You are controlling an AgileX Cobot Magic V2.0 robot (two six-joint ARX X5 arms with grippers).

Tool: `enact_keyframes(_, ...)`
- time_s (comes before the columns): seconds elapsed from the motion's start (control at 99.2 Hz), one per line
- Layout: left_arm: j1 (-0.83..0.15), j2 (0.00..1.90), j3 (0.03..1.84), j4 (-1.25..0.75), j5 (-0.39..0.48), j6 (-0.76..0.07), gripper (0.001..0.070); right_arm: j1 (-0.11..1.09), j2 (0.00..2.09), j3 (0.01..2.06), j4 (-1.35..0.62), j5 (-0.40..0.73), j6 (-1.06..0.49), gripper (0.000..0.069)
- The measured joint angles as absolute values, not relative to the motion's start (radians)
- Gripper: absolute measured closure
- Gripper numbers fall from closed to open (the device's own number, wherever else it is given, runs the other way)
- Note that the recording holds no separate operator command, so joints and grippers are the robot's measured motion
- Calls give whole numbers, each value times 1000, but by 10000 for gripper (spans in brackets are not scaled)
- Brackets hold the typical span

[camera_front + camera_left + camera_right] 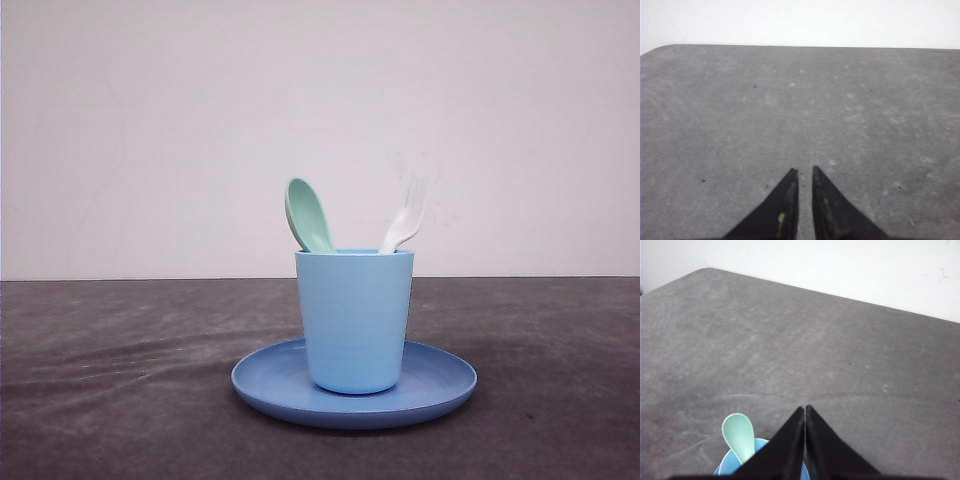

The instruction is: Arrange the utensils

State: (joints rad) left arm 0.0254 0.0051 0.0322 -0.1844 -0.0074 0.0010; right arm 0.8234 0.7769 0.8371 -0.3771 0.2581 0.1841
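Mint-green spoon (308, 214) & white fork (402, 226) stand in blue cup (354, 320), spoon at its left rim, fork at right; cup sits on plate (440, 383). Left gripper (805, 176) nearly closed w/ thin gap, empty, over bare bench (790, 110). Right gripper (805, 412) closed, empty, above cup.

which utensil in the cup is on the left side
The mint-green spoon: its bowl sticks up on the left side of the light blue cup, while the white fork leans out on the right.

- Spoon (308, 214): pale mint-green plastic, standing handle-down in the light blue cup (354, 320), bowl uppermost, leaning toward the left rim.
- Fork (404, 222): white plastic, standing handle-down in the same cup, tines uppermost and blurred, leaning toward the right rim.
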Motion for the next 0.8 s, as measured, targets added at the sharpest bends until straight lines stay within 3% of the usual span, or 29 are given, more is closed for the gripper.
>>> enact_keyframes(0.585,25,5,32,-184,-7,1,685,823,777,837,-377,260,180,689)
enact_keyframes(0.797,25,5,32,-184,-7,2,685,783,777,837,-323,340,90,689)
